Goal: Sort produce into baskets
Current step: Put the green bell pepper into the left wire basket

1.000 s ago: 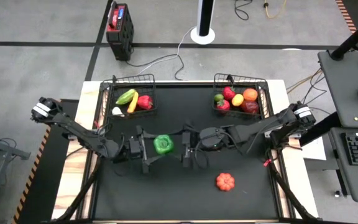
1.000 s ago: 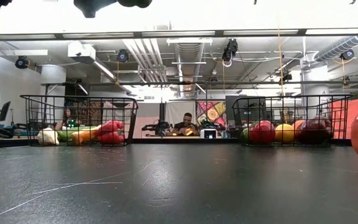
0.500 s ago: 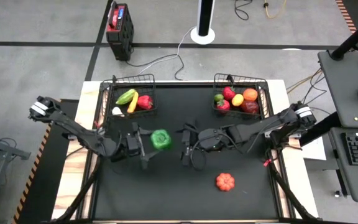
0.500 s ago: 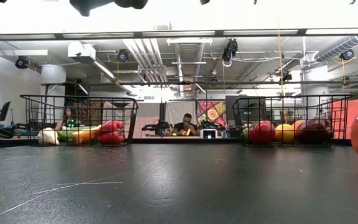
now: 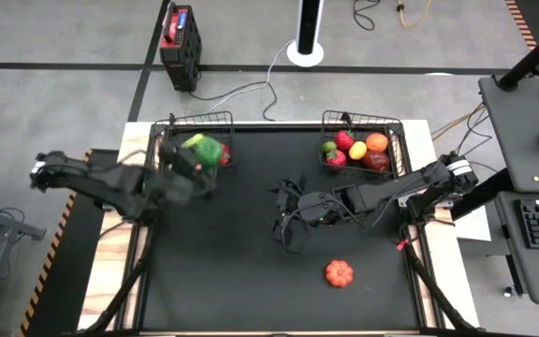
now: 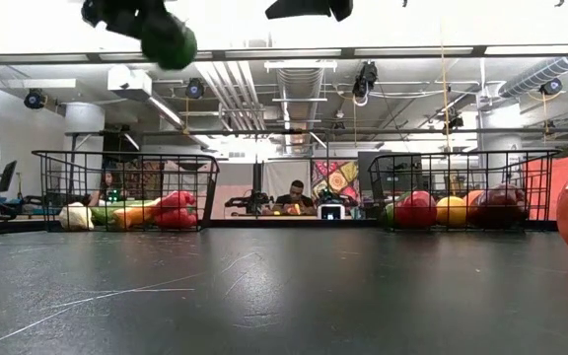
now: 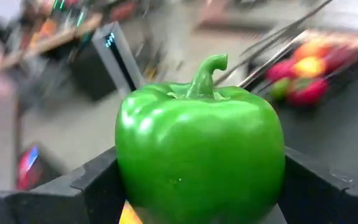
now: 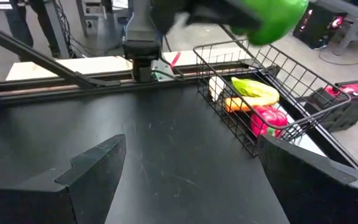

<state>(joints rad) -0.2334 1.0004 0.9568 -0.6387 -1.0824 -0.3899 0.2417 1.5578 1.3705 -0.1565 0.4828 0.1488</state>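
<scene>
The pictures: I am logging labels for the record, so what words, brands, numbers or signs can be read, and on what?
None can be read.
The poster on the far wall in the low view shows only shapes.
The red case on the floor carries marks too small to read.

Black table (image 5: 223, 271), two wire baskets (image 5: 221, 119) (image 5: 393, 126) at its far edge, orange pumpkin (image 5: 339, 273) near its front

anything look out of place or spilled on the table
Nothing is spilled or damaged. One orange pumpkin sits alone on the black table, outside both baskets, not yet sorted. The left gripper holds a green pepper over the left basket. The right gripper is open at mid-table.
</scene>
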